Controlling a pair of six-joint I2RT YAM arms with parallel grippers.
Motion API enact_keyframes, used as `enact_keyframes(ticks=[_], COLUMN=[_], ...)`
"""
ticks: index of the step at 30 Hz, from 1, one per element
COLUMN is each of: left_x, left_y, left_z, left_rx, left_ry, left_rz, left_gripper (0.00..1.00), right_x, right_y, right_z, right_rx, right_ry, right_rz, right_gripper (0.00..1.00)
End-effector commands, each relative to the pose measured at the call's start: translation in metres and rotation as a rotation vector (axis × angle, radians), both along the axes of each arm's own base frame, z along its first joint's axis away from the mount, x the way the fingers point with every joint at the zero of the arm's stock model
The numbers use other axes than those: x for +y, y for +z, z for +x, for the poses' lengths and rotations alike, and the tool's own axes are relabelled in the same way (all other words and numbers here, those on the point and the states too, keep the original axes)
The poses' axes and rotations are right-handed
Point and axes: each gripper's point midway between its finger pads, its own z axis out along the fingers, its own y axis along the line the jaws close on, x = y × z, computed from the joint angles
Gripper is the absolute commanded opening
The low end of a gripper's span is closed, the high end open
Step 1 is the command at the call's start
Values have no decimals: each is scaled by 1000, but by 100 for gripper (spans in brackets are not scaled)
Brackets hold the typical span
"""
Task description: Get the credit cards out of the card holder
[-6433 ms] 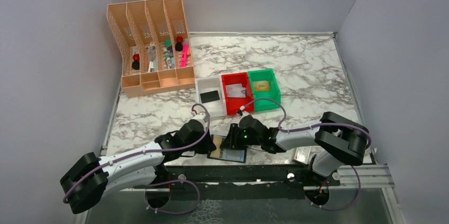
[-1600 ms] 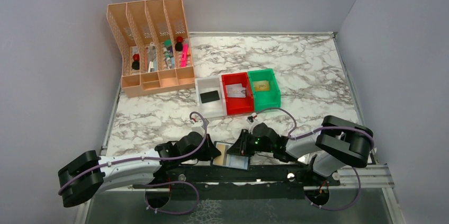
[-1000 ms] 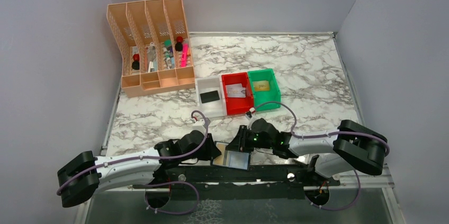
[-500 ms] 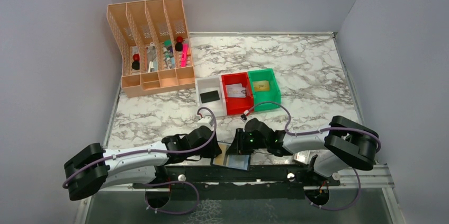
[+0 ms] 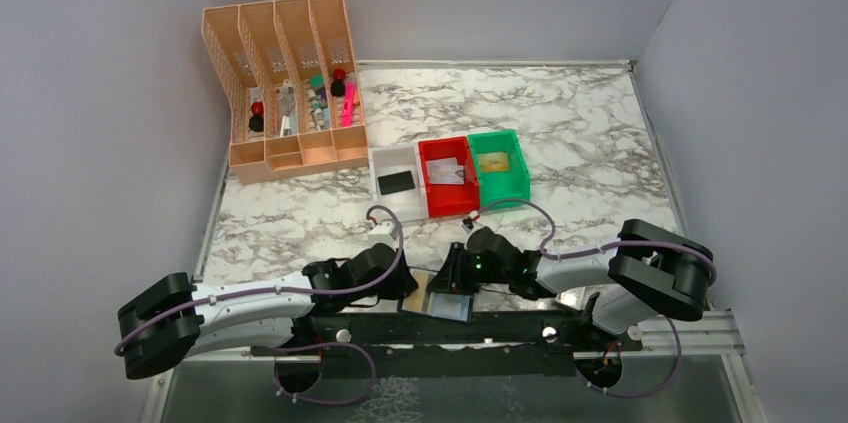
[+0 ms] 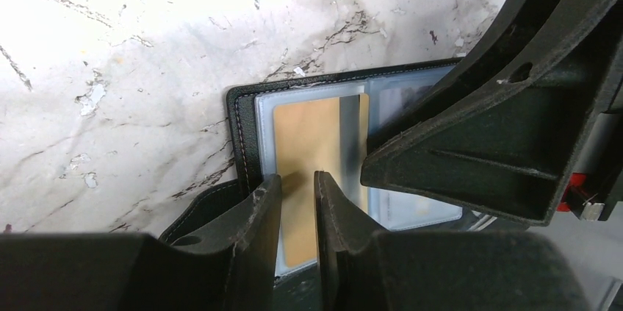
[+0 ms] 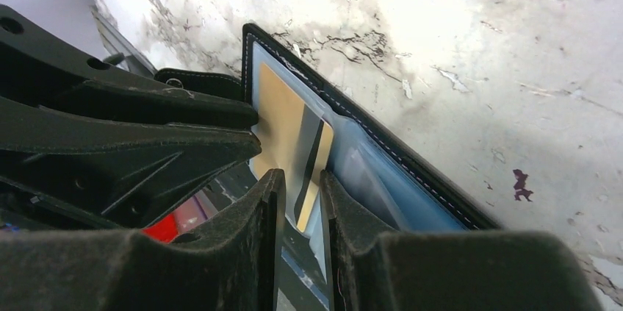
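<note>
Lower centre, the card holder (image 5: 447,303) is seemingly steadied for extraction by the slightly spread left gripper (image 6: 296,184); whether the right gripper (image 7: 301,184) pinches the gold card (image 6: 312,142) cannot be told.

— What is the card holder (image 6: 239,127) made of?
— The rim looks like matt black leather with pale stitching. The pockets (image 6: 389,208) are glossy clear plastic with a bluish tint. The gold card (image 6: 308,142) under the film looks smooth and satin.
— And the fingers (image 6: 257,230) of the left gripper (image 6: 297,179)?
— Matt black plastic, finely grainy. The table (image 6: 132,68) is smooth marble-print with a slight sheen.
— Twelve o'clock from the holder?
— Shiny plastic bins (image 5: 450,207). At eleven o'clock, a peach plastic lattice organizer (image 5: 300,148).
</note>
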Motion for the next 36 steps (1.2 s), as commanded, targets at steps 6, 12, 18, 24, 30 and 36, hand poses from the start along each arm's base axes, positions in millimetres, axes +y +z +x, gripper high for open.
enact_keyframes(ticks=[6,12,18,24,30,36], left_x=[27,25,19,18,17,20], left_y=[-51,-52,-50,-50,-47,-46], left_z=[-36,-40,-43,-46,-44,-39], left_rx=[138,144,141,137,121,103], left_ry=[16,12,-3,-7,-5,15], left_rz=[60,46,31,29,18,27], left_gripper=[24,21,20,19,17,15], right_x=[-20,-14,17,24,26,11], right_y=[-41,-31,-19,-10,3,9], right_z=[-19,-10,-11,-8,-3,-2], right_rx=[137,146,120,75,-40,-77], right_ry=[-158,-251,-151,-136,-77,-72], right_rz=[-183,-58,28,121,105,48], right_gripper=[29,24,19,1,1,1])
